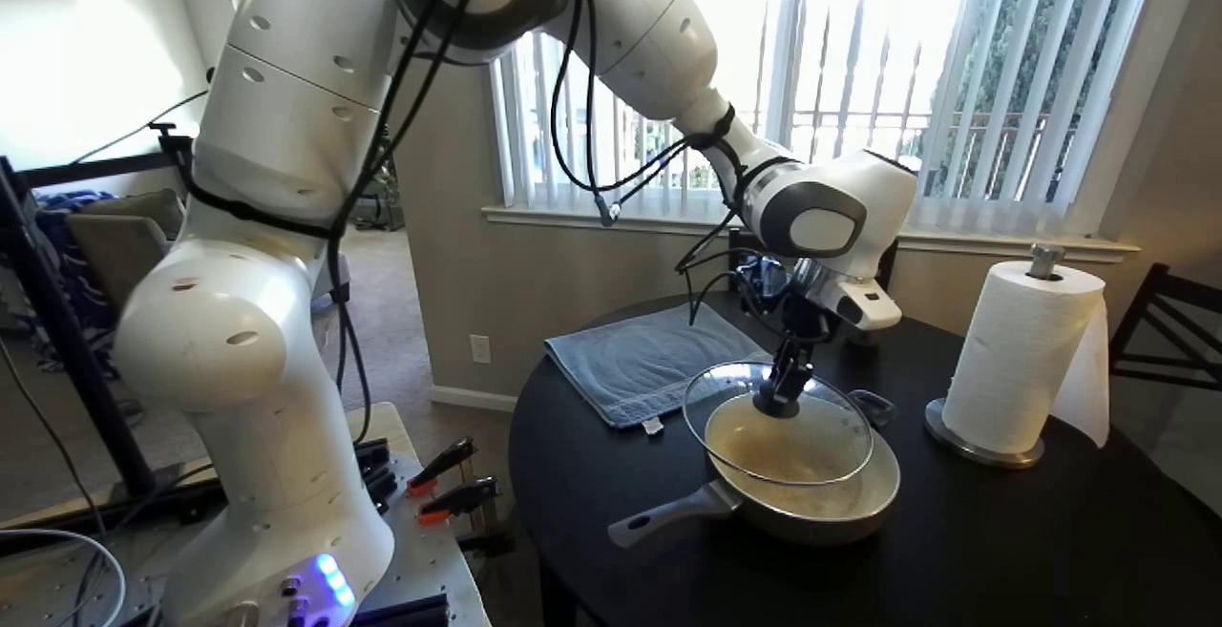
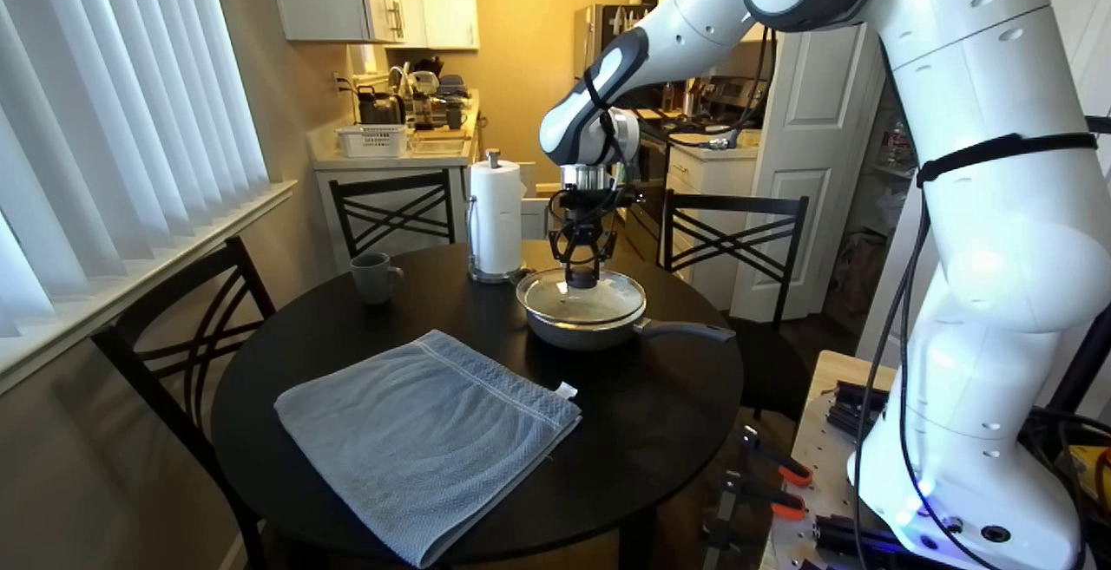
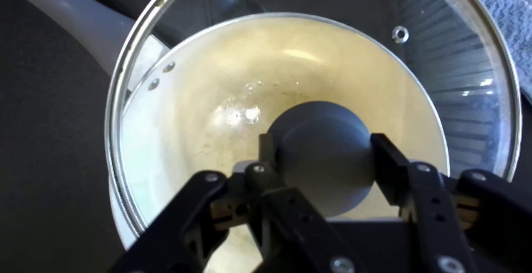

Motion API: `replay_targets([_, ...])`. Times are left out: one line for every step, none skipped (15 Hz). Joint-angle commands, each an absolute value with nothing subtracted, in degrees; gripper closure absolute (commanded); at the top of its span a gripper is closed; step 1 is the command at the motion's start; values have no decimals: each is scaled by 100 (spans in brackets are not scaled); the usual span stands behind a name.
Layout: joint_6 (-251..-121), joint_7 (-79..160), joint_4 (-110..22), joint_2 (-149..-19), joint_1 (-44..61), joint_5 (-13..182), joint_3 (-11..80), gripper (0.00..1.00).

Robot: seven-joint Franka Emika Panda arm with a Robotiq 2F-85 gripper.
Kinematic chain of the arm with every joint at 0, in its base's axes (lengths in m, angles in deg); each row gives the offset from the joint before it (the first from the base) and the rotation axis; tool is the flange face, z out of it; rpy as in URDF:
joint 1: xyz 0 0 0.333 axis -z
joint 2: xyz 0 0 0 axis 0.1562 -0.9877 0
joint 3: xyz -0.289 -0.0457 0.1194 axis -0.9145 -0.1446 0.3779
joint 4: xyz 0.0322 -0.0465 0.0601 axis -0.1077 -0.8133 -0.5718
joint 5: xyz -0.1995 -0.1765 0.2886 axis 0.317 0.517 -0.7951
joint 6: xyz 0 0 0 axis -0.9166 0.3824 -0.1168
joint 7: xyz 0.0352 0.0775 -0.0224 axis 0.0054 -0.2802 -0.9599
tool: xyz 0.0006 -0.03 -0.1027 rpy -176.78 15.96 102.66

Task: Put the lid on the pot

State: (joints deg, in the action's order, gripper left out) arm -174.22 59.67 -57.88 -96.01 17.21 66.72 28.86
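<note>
Across the left and top of an exterior view, the white robot arm (image 1: 286,131) arches to the right of centre, its end directed downward. Lower right of the same frame: the round dark table (image 1: 592,460). The folded grey-blue cloth (image 2: 425,440) lies on the table at the lower left of an exterior view. The pot (image 2: 577,337), a shallow pan with a cream interior, stands on the table near the centre of that frame, its long grey handle (image 2: 690,328) extending to the right. The paper towel roll (image 1: 1026,355) stands at the right of an exterior view. The lid (image 1: 783,455), of clear glass with a metal rim, is held over the pot, off-centre: in the wrist view it projects past the pot's rim at upper right, and a strip of the pot shows outside it at lower left. The two do not touch. The black gripper (image 3: 321,142) occupies the lower part of the wrist view. A grey mug (image 2: 373,279) stands at the table's left in an exterior view. The dark round knob (image 3: 324,161) at the lid's middle is clamped between the two fingers (image 3: 384,161). Smallest: a metal eyelet (image 3: 400,34) in the lid's glass, upper right.
</note>
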Motion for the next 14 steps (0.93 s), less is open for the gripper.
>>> replay_targets([-17220, 6034, -5610, -9549, 1737, 6738, 2811, 66])
replay_targets([-17259, 6051, -5605, -9564, 1722, 6746, 2797, 66])
replay_targets([-17264, 6067, -5577, -9616, 1706, 6760, 2792, 66])
replay_targets([-17253, 6081, -5556, -9651, 1699, 6767, 2789, 66])
replay_targets([-17226, 6100, -5516, -9706, 1706, 6746, 2795, 66])
replay_targets([-17199, 6109, -5475, -9754, 1719, 6725, 2797, 66])
replay_targets([-17167, 6116, -5421, -9802, 1738, 6704, 2795, 66])
replay_targets([-17142, 6127, -5365, -9856, 1753, 6701, 2786, 66])
replay_targets([-17126, 6132, -5318, -9908, 1770, 6693, 2778, 66])
replay_targets([-17097, 6143, -5258, -9967, 1790, 6692, 2758, 66])
replay_targets([-17073, 6149, -5213, -10012, 1806, 6687, 2740, 66])
replay_targets([-17055, 6152, -5177, -10056, 1826, 6680, 2719, 66])
replay_targets([-17046, 6159, -5140, -10093, 1841, 6678, 2701, 66])
replay_targets([-17049, 6163, -5120, -10118, 1856, 6679, 2689, 66])
